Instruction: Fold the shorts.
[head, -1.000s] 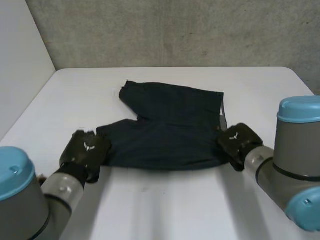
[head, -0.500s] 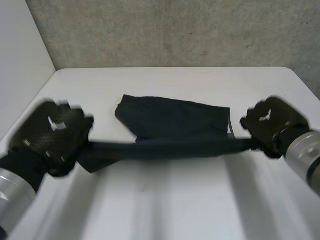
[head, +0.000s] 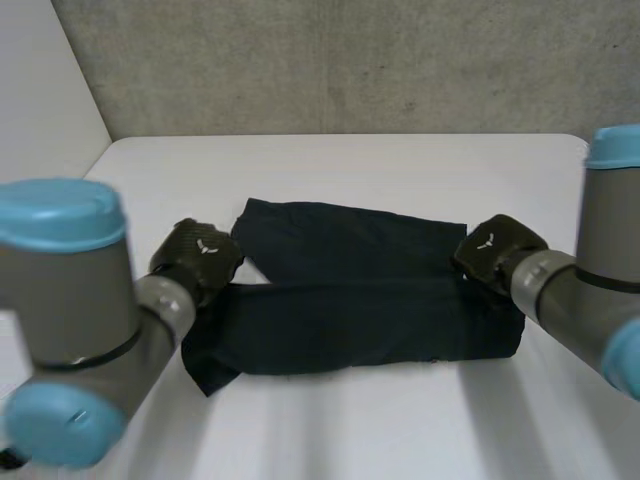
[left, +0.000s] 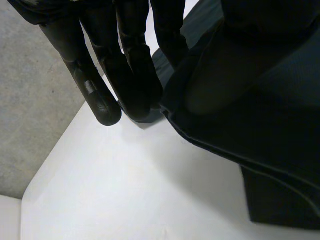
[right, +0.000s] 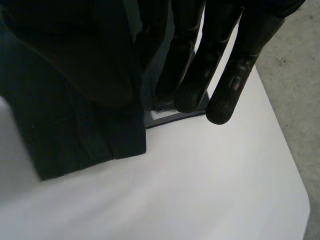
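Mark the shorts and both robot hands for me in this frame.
shorts (head: 350, 320): head view, middle of the folded-over near layer.
left hand (head: 200, 255): head view, back of the hand.
right hand (head: 492, 248): head view, back of the hand.

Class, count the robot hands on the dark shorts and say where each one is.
2. The left robot hand grips the shorts at their left end; the right robot hand grips their right end. None seems hidden.
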